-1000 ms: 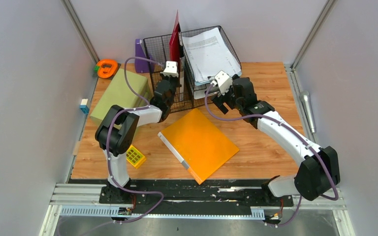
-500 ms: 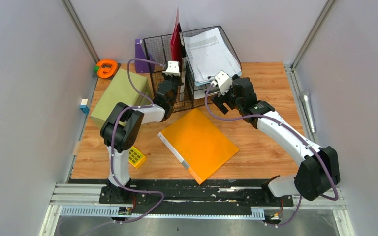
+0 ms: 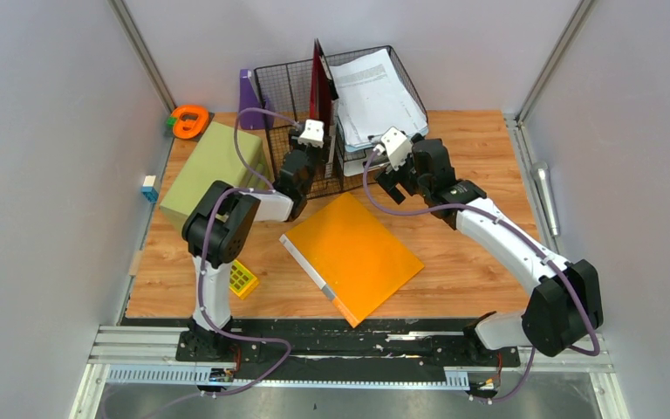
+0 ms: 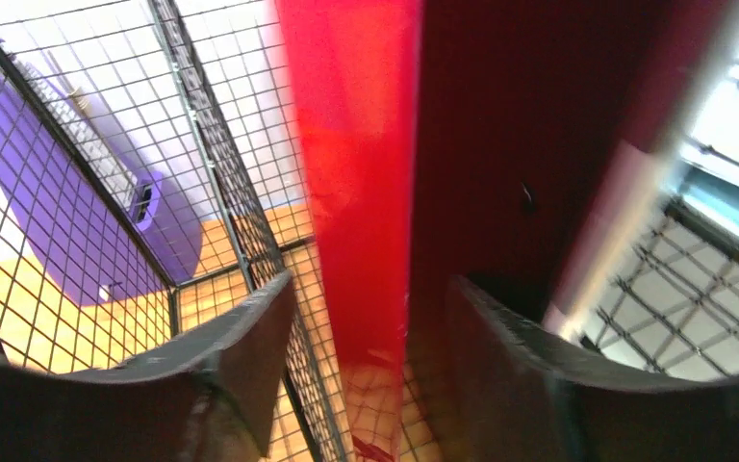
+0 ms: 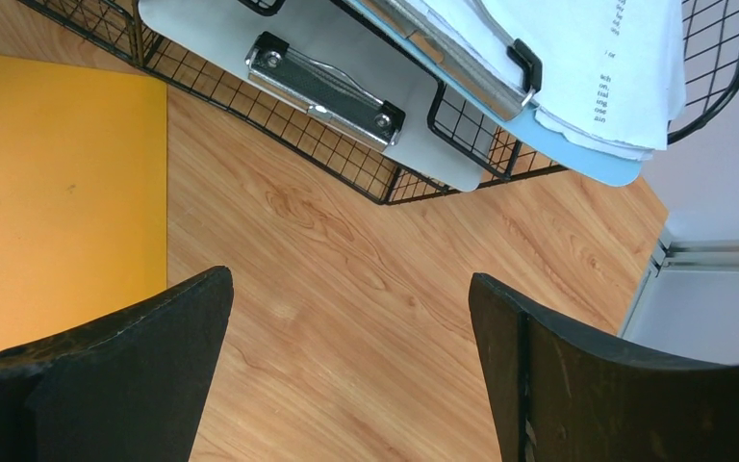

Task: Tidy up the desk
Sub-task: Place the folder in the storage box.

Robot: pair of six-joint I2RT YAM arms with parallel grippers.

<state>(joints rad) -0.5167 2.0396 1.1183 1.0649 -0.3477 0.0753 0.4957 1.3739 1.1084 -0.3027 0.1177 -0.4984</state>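
Red folder (image 4: 366, 192) stands upright in the wire basket (image 3: 288, 87) at twelve o'clock on the desk (image 3: 480, 140), which spreads beneath both arms. The left gripper (image 4: 370, 289) straddles it, jaws apart, not pinching. The right gripper (image 5: 351, 284) gapes empty, orange binder (image 3: 358, 253) at its seven o'clock.

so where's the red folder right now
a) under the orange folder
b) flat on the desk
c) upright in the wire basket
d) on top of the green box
c: the red folder stands on edge inside the wire basket.
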